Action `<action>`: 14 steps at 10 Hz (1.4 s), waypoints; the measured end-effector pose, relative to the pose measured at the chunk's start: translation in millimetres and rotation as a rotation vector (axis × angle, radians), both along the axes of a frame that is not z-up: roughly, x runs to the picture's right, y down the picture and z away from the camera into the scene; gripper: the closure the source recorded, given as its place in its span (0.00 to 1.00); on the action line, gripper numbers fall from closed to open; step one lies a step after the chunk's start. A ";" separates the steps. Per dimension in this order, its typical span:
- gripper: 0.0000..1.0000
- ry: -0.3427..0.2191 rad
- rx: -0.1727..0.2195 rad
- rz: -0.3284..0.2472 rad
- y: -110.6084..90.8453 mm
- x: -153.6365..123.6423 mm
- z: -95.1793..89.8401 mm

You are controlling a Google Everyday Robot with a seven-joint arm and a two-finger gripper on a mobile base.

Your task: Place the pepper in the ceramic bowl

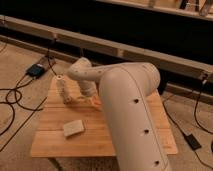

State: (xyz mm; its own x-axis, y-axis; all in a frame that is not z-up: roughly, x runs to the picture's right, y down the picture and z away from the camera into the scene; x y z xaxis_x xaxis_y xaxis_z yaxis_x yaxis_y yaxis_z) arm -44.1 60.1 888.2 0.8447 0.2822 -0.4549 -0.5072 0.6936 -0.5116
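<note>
My gripper [84, 98] hangs below the arm's pale wrist over the left-middle of the wooden table [55, 142]. A small orange-red bit, the pepper [95, 102], shows right at the gripper's end, low over the tabletop; I cannot tell whether it is held. The ceramic bowl is hidden, most likely behind my large pale arm [132, 105], which covers the table's right half.
A white cylindrical cup [63, 88] stands at the table's left, just left of the gripper. A pale rectangular block [74, 128] lies near the front left. Cables and a dark box [36, 70] lie on the floor to the left.
</note>
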 end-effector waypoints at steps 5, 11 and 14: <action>1.00 0.149 0.072 0.187 -47.2 54.4 16.8; 1.00 0.211 0.136 0.174 -84.7 63.1 42.4; 1.00 0.225 0.166 0.171 -96.2 63.5 57.8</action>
